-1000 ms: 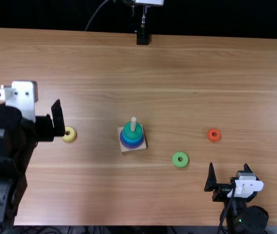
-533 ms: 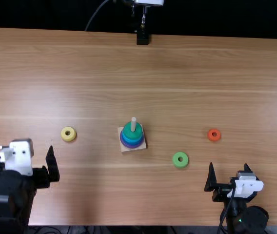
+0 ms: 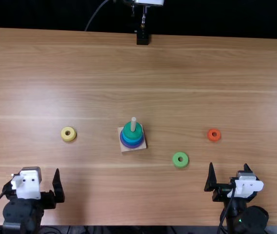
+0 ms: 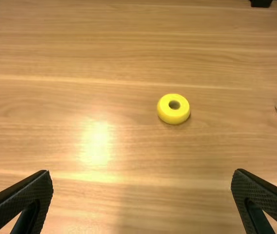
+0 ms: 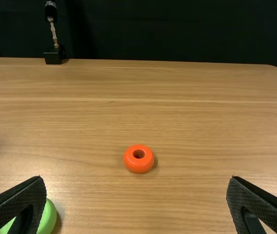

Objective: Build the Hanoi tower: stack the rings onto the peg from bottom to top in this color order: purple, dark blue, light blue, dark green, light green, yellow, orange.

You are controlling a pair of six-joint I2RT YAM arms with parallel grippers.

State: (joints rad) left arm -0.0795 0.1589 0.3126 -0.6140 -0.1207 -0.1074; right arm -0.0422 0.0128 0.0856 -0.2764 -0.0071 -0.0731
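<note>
Left gripper (image 3: pixel 40 191) is near the table's front left, open and with nothing between its fingers, as in its wrist view (image 4: pixel 142 171). The yellow ring (image 3: pixel 69 134) lies flat beyond it. Right gripper (image 3: pixel 228 165) stands at the front right; its wrist view (image 5: pixel 136 178) has the fingers wide apart and empty. Beyond it are the orange ring (image 3: pixel 214 134) and, further left, the light green ring (image 3: pixel 180 160). On the square wooden base (image 3: pixel 127 149) are stacked purple-blue, light blue and, on top, the dark green ring (image 3: pixel 128 131), around the upright peg (image 3: pixel 133 122).
A black stand (image 3: pixel 143 37) is at the table's far edge. The tower base lies between the yellow ring on one side and the light green ring on the other. Dark cables run below the table's front edge.
My left gripper has drawn back from beside the yellow ring toward the front edge, then shifted slightly right. The right arm, rings and tower have stayed still.
</note>
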